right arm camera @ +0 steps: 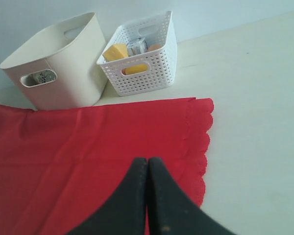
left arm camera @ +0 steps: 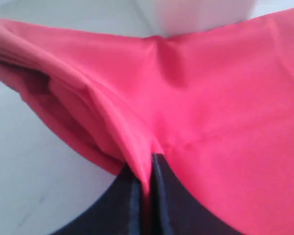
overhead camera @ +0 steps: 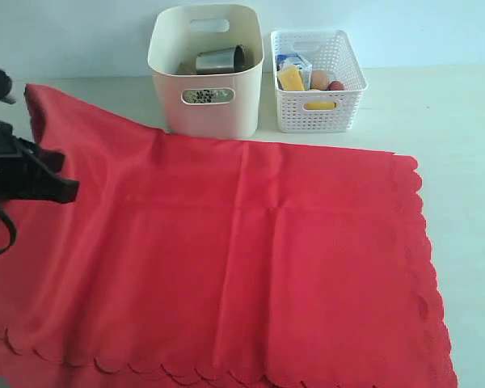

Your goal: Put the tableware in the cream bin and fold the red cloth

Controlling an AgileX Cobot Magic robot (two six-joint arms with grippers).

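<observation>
The red cloth (overhead camera: pixel 250 250) lies spread over the table, and its far left part is raised into a fold. My left gripper (overhead camera: pixel 61 187) is at the cloth's left edge. In the left wrist view this left gripper (left arm camera: pixel 146 169) is shut on a pinched ridge of the red cloth (left arm camera: pixel 210 112). My right gripper (right arm camera: pixel 147 160) is shut with nothing in it, above the red cloth (right arm camera: pixel 88 147) near its scalloped side edge; the exterior view does not show it. Behind the cloth stands the cream bin (overhead camera: pixel 206 113), with a steel cup (overhead camera: pixel 220 59) lying in it. Other tableware is hidden.
A white lattice basket (overhead camera: pixel 319 109) with yellow and other food items stands right of the cream bin. In the right wrist view the cream bin (right arm camera: pixel 63 73) and the basket (right arm camera: pixel 147 73) stand just past the cloth's far edge. Bare tabletop (overhead camera: pixel 461 129) lies to the right.
</observation>
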